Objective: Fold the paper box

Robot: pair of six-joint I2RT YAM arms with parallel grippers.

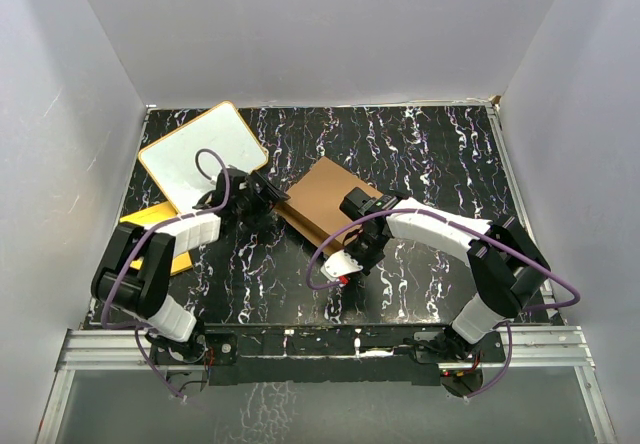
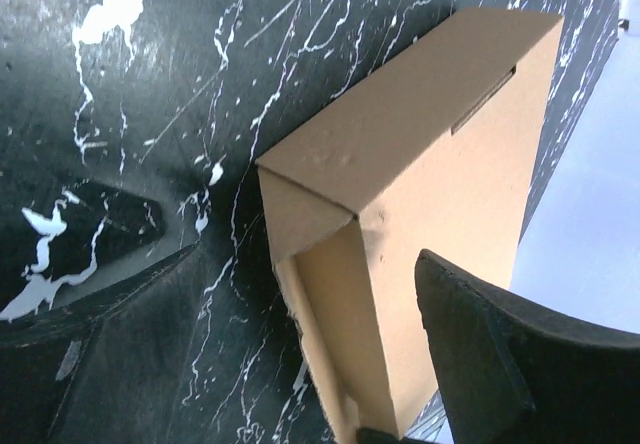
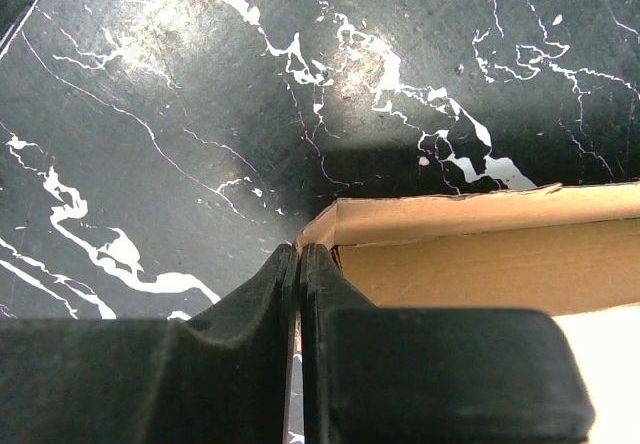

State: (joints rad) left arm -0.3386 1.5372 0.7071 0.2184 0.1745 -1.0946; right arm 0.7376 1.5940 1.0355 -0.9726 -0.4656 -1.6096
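Note:
The paper box [image 1: 325, 202] is plain brown cardboard, folded into a shallow box on the black marbled table. My left gripper [image 1: 270, 204] is open at the box's left end. In the left wrist view the box [image 2: 420, 154] has its near corner between the wide-spread fingers [image 2: 500, 364], and the end panel stands slightly apart from the side wall. My right gripper [image 1: 354, 207] is at the box's right side. In the right wrist view its fingers [image 3: 250, 304] are pressed together, tips against the box's corner [image 3: 345, 219], with the cardboard edge between them.
A white board with an orange rim [image 1: 203, 154] lies at the back left. A flat orange-yellow sheet [image 1: 160, 232] sits under the left arm. Grey walls enclose the table on three sides. The metal rail with the arm bases [image 1: 330, 344] runs along the near edge.

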